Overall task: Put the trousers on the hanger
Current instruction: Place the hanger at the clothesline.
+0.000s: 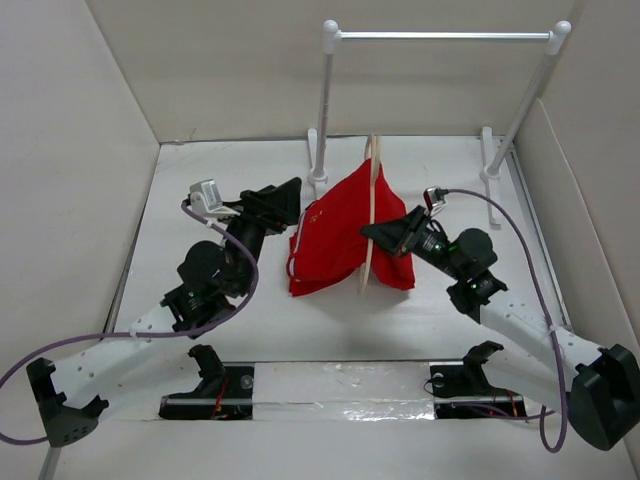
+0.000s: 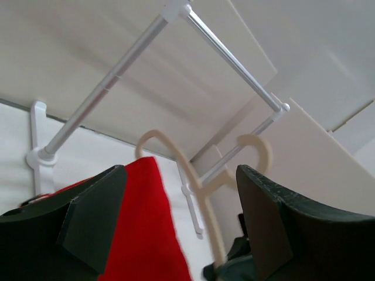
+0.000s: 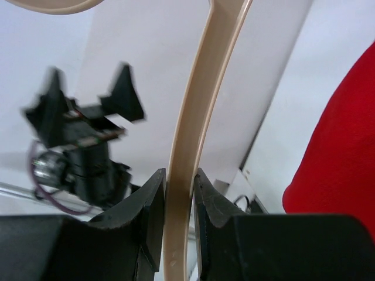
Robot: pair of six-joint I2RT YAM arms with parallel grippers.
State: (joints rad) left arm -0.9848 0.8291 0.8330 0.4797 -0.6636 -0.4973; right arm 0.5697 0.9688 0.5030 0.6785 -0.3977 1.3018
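Observation:
The red trousers [image 1: 340, 235] hang folded over the thin beige hanger [image 1: 372, 190], which stands upright above the middle of the table. My right gripper [image 1: 383, 233] is shut on the hanger's bar from the right; in the right wrist view the hanger [image 3: 190, 134] runs up between the closed fingers [image 3: 151, 199], with the trousers [image 3: 343, 170] at the right edge. My left gripper [image 1: 292, 205] is open beside the trousers' left edge. In the left wrist view the trousers [image 2: 146, 234] and the hanger's hook [image 2: 196, 181] lie between its spread fingers [image 2: 94, 216], untouched.
A white-posted rack with a silver bar [image 1: 440, 35] stands at the back, also seen in the left wrist view [image 2: 111, 79]. Beige walls enclose the table on the left, back and right. The left arm [image 3: 82, 146] shows in the right wrist view.

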